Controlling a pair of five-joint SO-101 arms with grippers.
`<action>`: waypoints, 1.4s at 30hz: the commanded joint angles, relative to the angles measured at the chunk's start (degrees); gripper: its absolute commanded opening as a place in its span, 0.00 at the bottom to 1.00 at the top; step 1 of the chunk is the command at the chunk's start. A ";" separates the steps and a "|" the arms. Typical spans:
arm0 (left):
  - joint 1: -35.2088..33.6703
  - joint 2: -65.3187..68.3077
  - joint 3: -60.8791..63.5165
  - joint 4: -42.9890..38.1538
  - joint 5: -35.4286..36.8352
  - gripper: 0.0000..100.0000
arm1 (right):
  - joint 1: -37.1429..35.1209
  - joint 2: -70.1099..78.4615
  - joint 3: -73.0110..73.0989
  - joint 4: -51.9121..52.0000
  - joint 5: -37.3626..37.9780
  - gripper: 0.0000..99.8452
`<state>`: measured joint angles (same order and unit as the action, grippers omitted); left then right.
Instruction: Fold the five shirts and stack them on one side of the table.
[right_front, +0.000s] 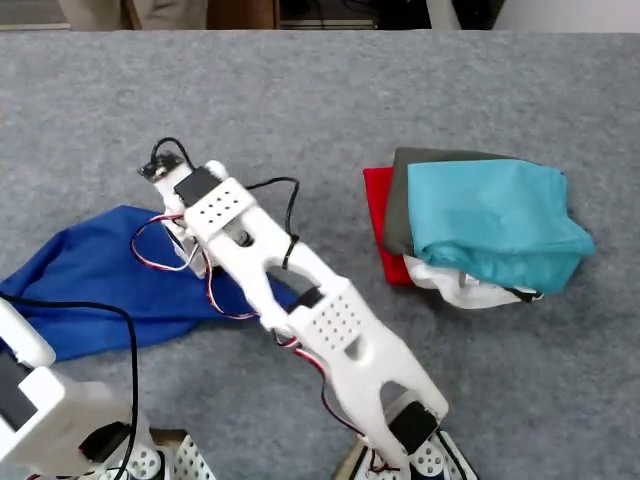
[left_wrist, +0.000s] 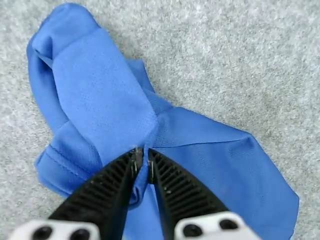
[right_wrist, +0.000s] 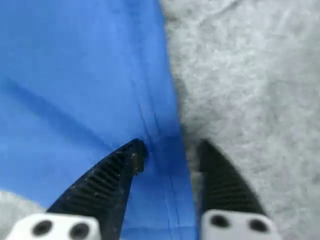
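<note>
The grey felt table (right_front: 300, 90) spans the high view; the blue shirt (right_front: 90, 280) lies crumpled and unfolded at middle left, partly doubled over itself, well apart from the stack (right_front: 480, 225) at middle right; there a teal shirt (right_front: 490, 220) sits on top, with grey (right_front: 400, 200), red (right_front: 378, 215) and white (right_front: 460, 288) layers showing at its edges, the pile rather loose.

The right arm (right_front: 290, 280) runs from the bottom centre up to the shirt's right-hand side; the left arm (right_front: 40, 400) sits in the lower left corner.

The left gripper (left_wrist: 143, 157) is clenched on a raised pinch of the blue shirt near its middle, with cloth drawn up between the tips; the right gripper (right_wrist: 170, 150) is half open, closing and low over the table, one finger over the blue cloth and the other over bare felt, so that the stitched hem (right_wrist: 162, 120) lies between them, not yet pinched.

The shirt looks like thin, light, soft knit; it should sag and drape from any single hold, and a mid-panel pinch will likely bunch it rather than spread it; the felt may drag at it; the doubled hem and the seams are probably the firmest places to grasp, ideally two points along one edge, so the panel hangs flat for folding.
</note>
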<state>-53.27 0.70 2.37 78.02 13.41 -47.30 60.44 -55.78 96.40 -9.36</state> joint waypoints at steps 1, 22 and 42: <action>-0.44 -0.66 -0.18 -0.35 -0.44 0.02 | -0.75 4.97 -10.95 5.63 -0.62 0.01; 0.18 -0.13 3.96 -2.29 -0.35 0.02 | 27.21 -28.70 40.48 5.89 11.25 0.00; 2.64 -0.75 2.37 -2.11 -4.48 0.02 | 23.52 -57.54 50.24 5.63 29.19 0.27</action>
<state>-52.84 1.05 6.42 76.00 9.19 -20.66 6.55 3.82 101.23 23.96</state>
